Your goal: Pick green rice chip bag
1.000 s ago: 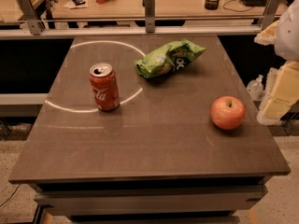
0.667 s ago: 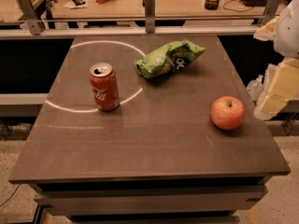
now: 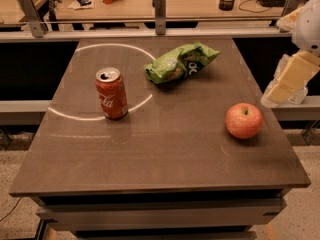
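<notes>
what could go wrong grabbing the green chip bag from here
The gripper hangs beyond the table's right edge, the apple nearby; a low sweep toward the green rice chip bag might send the apple rolling. The bag lies crumpled and glossy, so a grasp may slip. The red can stands past the bag; overshooting could tip it.
</notes>
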### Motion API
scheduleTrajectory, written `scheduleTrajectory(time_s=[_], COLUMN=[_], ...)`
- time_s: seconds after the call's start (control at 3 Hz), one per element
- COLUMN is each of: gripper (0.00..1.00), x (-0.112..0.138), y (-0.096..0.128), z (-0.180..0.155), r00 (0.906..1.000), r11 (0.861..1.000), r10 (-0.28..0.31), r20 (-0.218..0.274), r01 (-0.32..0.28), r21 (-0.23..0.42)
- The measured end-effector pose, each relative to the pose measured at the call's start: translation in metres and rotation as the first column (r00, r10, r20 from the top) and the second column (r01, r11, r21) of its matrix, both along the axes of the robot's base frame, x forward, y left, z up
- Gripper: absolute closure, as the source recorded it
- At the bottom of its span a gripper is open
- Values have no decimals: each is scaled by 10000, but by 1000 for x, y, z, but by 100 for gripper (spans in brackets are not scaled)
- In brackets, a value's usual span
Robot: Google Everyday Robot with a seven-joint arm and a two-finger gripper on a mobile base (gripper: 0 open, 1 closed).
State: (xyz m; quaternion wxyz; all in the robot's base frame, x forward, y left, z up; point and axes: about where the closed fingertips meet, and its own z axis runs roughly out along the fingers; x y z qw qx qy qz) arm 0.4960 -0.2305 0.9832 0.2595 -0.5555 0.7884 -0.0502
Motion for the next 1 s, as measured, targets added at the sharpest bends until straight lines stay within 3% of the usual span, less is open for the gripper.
scheduleTrajectory(time_s=[0.33,0.67,1.0], gripper=[0,0,0], x=[27,65,101], y=[-9,-5,9], z=[-9,-17,-22], r00=[9999,9975,9935], r11=[9949,9701,9500], r10=[-55,670,1136], r20=[-101,-204,-100], r01=[65,-603,-1057], r21=[1009,2351,2937])
